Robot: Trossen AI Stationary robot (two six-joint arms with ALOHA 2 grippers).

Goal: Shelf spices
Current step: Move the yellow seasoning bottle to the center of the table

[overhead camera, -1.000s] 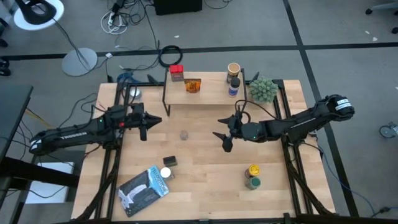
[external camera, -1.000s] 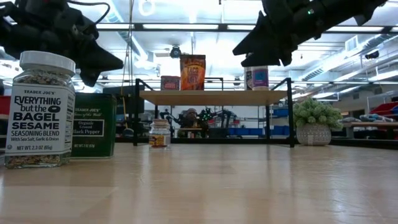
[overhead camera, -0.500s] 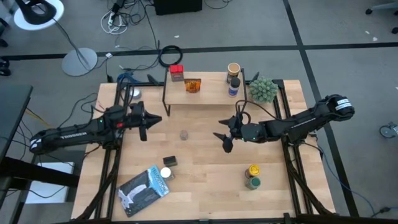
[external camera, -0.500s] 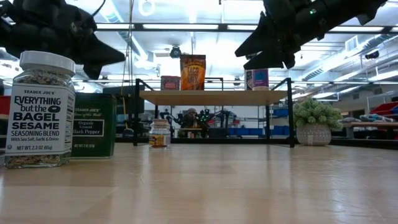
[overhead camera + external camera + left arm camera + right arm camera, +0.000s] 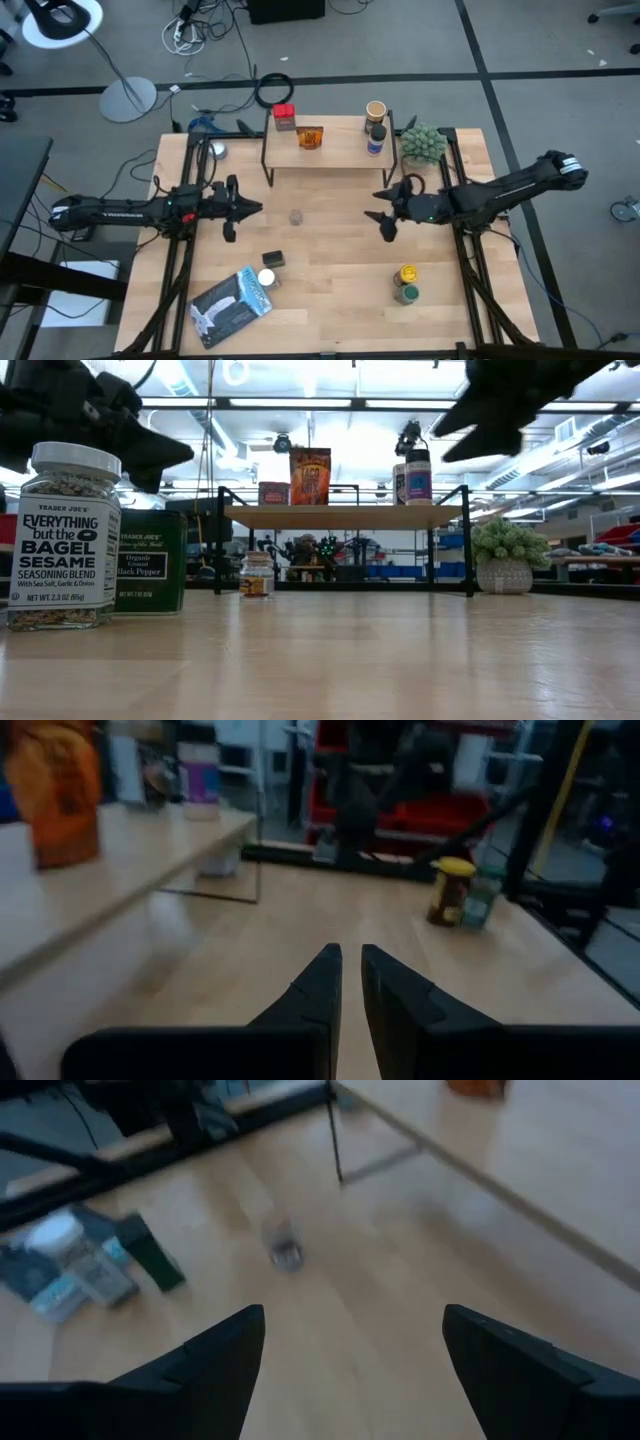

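The shelf (image 5: 330,145) is seen at the far middle of the table (image 5: 330,300), and four spices are stood on it: a red-topped jar (image 5: 284,117) at the far left, an orange packet (image 5: 310,137) just beside it, a tan-lidded jar (image 5: 375,110) and a dark bottle (image 5: 375,138) at the right end. A small clear jar (image 5: 296,216) is left on the table just in front of the shelf. Nearer, on the left, a white-capped seasoning jar (image 5: 266,279) and a dark green pepper tin (image 5: 272,260) are set close together beside the flat blue-grey packet (image 5: 232,305). On the near right a yellow-lidded jar (image 5: 406,274) is paired with a green one (image 5: 406,293), apparently touching, though that is hard to judge from above. A potted plant (image 5: 423,144) is placed right of the shelf.

The left gripper (image 5: 238,209) is held over the table left of the clear jar, fingers slightly open on nothing. The right gripper (image 5: 385,218) is held to the right of that jar, fingers spread wide and empty.
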